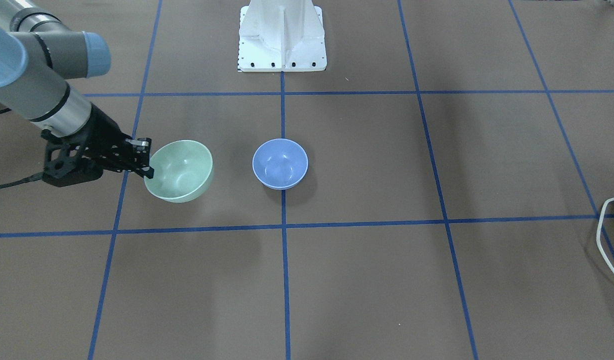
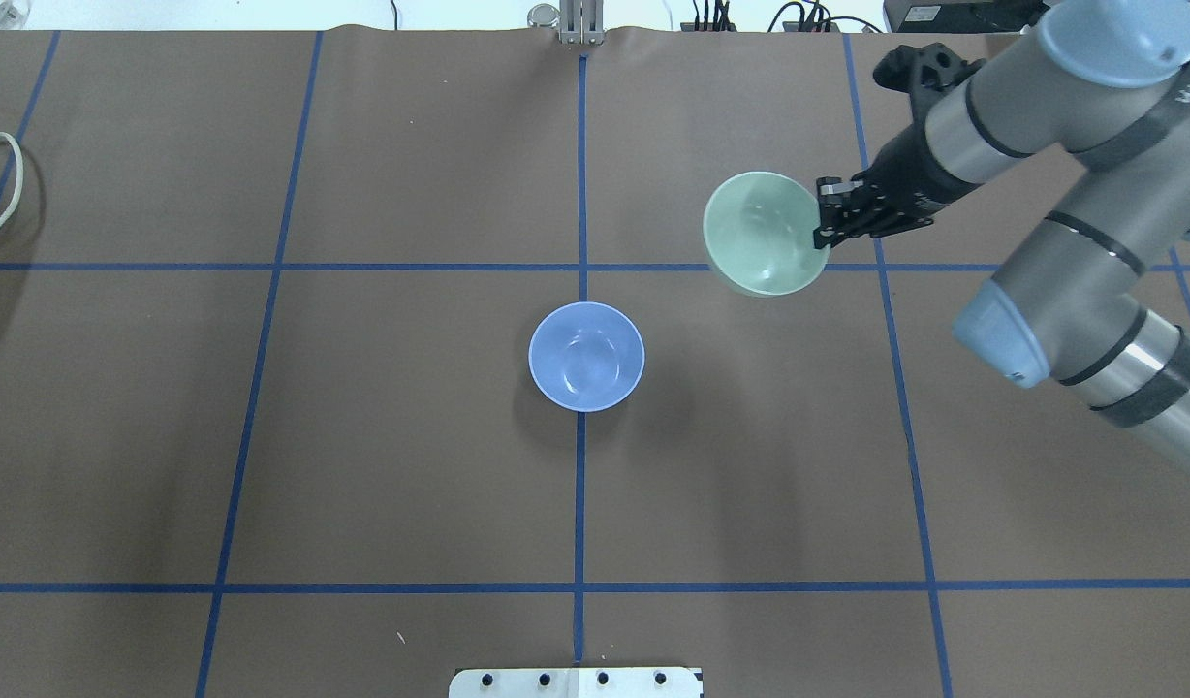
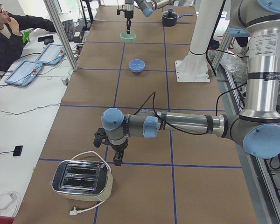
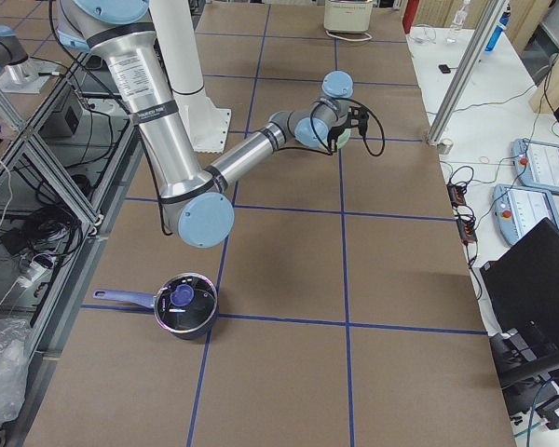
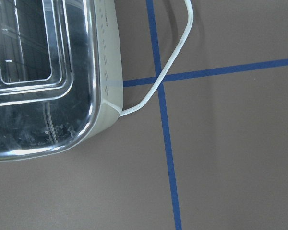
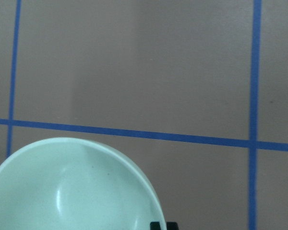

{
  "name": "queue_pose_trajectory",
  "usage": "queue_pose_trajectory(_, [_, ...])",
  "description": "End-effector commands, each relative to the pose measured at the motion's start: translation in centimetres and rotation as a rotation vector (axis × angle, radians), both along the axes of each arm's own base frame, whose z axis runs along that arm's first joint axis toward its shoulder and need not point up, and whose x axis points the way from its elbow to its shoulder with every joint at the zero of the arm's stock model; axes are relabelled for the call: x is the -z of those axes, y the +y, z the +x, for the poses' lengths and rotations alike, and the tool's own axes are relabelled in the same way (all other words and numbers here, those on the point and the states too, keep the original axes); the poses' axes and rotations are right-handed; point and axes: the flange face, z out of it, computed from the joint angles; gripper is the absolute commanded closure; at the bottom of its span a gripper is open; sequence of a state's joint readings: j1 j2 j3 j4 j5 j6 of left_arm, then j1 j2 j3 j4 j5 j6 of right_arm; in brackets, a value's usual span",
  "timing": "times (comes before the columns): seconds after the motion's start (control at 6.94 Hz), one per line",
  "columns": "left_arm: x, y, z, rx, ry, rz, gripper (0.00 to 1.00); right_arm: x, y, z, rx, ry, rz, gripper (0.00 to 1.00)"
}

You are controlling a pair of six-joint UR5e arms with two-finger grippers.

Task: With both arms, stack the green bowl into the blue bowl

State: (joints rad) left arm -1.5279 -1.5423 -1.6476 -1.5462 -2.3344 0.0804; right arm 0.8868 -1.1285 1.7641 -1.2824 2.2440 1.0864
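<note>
My right gripper (image 1: 148, 159) is shut on the near rim of the mint-green bowl (image 1: 179, 171) and holds it tilted, a little above the table. In the overhead view this gripper (image 2: 826, 219) grips the green bowl (image 2: 765, 234) at its right edge. The green bowl also fills the lower left of the right wrist view (image 6: 72, 191). The periwinkle-blue bowl (image 1: 280, 163) sits upright and empty on the centre tape line (image 2: 586, 356), apart from the green bowl. My left gripper (image 3: 116, 161) hangs beside a toaster far down the table; I cannot tell whether it is open or shut.
A chrome toaster (image 3: 81, 186) with a white cable (image 5: 175, 62) stands at the table's left end. A dark lidded pot (image 4: 184, 307) stands at the right end. The white base pedestal (image 1: 282, 35) is behind the bowls. An operator sits at the side bench.
</note>
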Motion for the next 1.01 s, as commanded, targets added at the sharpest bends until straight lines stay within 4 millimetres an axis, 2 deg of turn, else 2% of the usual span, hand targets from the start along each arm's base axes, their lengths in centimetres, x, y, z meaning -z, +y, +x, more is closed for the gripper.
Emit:
queue_pose_trajectory(0.0, [0.0, 0.0, 0.0, 0.0, 0.0, -0.001, 0.01, 7.0, 2.9, -8.3, -0.076, 0.002, -0.028, 1.0])
queue_pose_trajectory(0.14, [-0.2, 0.0, 0.0, 0.0, 0.0, -0.004, 0.01, 10.8, 3.9, -11.7, -0.086, 0.057, -0.063, 1.0])
queue_pose_trajectory(0.29, [-0.3, 0.1, 0.0, 0.001, 0.0, -0.007, 0.01, 12.3, 5.4, -15.2, -0.104, 0.093, -0.083, 1.0])
queue_pose_trajectory(0.43, [-0.4, 0.1, 0.0, 0.0, -0.002, -0.009, 0.01, 11.5, 6.5, -17.4, -0.101, 0.119, -0.087, 1.0])
queue_pose_trajectory(0.58, [-0.3, 0.0, 0.0, 0.001, 0.0, -0.007, 0.01, 10.2, 6.7, -18.6, -0.088, 0.144, -0.096, 1.0])
queue_pose_trajectory(0.86, [-0.3, 0.0, 0.0, 0.001, 0.0, -0.007, 0.01, 8.0, 6.6, -19.5, -0.073, 0.18, -0.105, 1.0])
